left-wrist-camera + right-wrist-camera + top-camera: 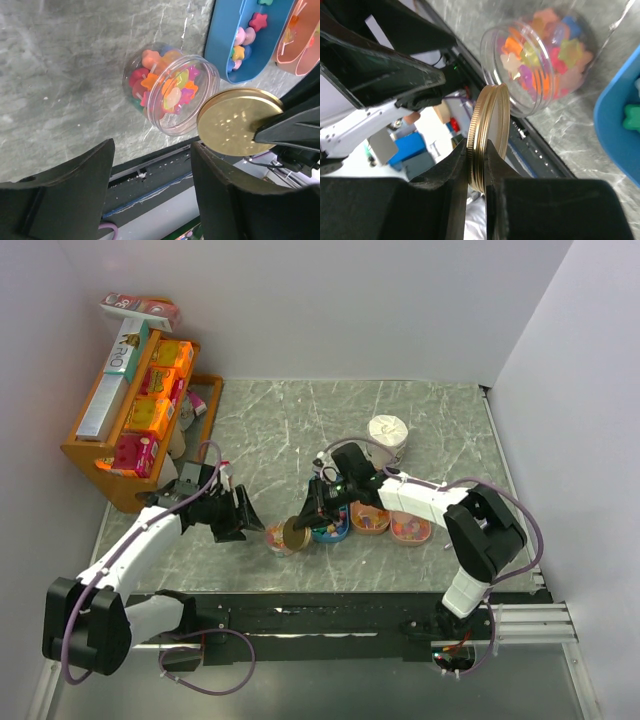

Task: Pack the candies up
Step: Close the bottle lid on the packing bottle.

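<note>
Grey counter (420,430) is carrying the clear jar (170,95) of candies (167,90). Just right of it the right tool (477,152) is pinching the gold lid (240,120); the left tool (152,150) is hovering half-open, empty.

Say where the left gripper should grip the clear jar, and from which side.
The left gripper should probably close across the clear jar at its round wall, under the open rim, from its own side. The mouth is open, and the right gripper holds the gold lid beside it.

Candies (172,92) look glossy, the jar (176,131) clear plastic, the lid (240,121) shiny metal.
</note>
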